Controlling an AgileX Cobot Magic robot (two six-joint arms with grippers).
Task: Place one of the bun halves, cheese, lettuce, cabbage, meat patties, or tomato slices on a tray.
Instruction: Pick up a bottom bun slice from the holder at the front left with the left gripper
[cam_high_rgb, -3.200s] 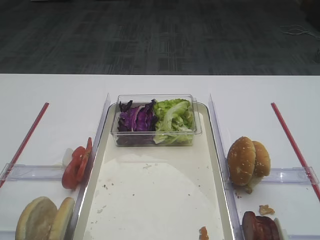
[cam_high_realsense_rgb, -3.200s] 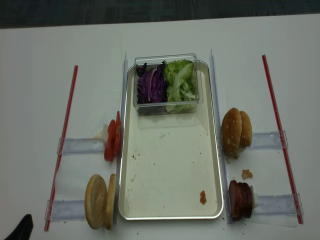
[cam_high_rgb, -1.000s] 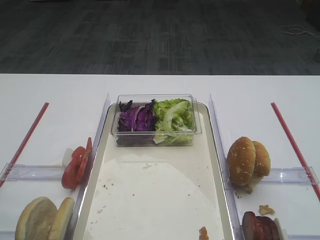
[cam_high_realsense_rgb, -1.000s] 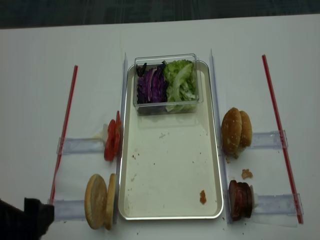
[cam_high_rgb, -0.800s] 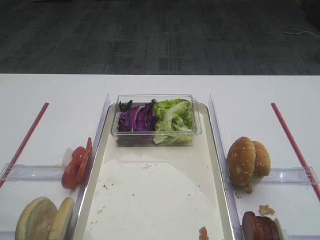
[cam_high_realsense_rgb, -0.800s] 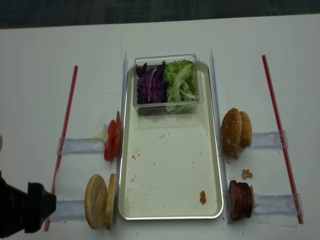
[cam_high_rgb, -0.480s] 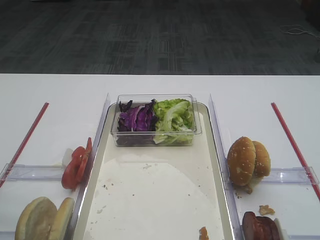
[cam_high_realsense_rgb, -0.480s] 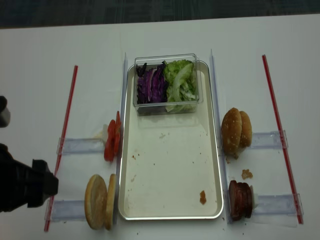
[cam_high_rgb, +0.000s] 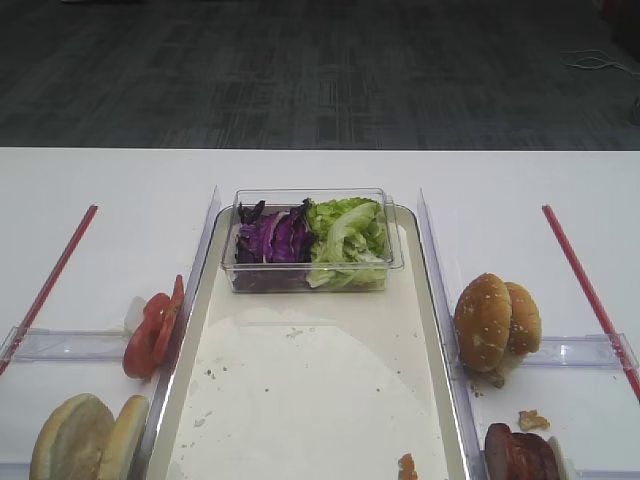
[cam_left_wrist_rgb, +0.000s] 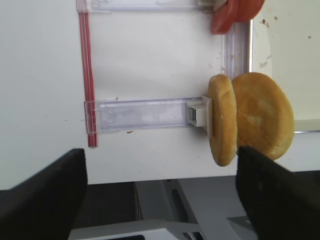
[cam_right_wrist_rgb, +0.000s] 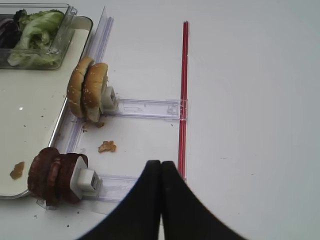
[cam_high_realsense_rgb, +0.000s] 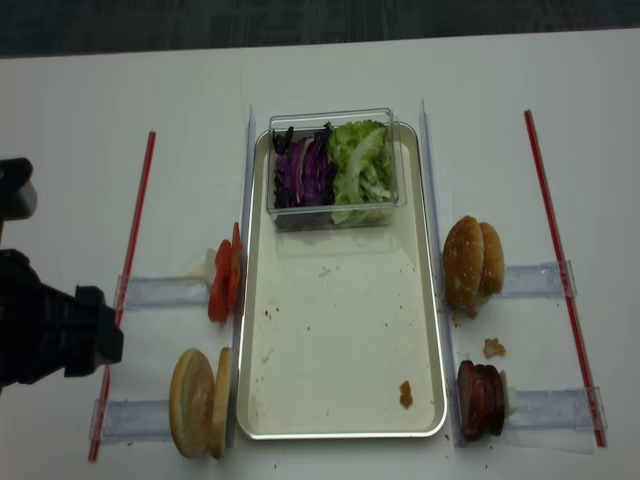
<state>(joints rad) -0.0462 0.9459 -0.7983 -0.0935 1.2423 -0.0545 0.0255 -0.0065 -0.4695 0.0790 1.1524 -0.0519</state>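
Bun halves (cam_left_wrist_rgb: 250, 117) stand untouched; left end effector (cam_left_wrist_rgb: 160, 200) spread, tips cropped; right end effector (cam_right_wrist_rgb: 160, 172) pressed together.

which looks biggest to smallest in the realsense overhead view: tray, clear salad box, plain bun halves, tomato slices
1. the tray
2. clear salad box
3. plain bun halves
4. tomato slices

All lie on the same table, so camera nearness hardly skews this order.
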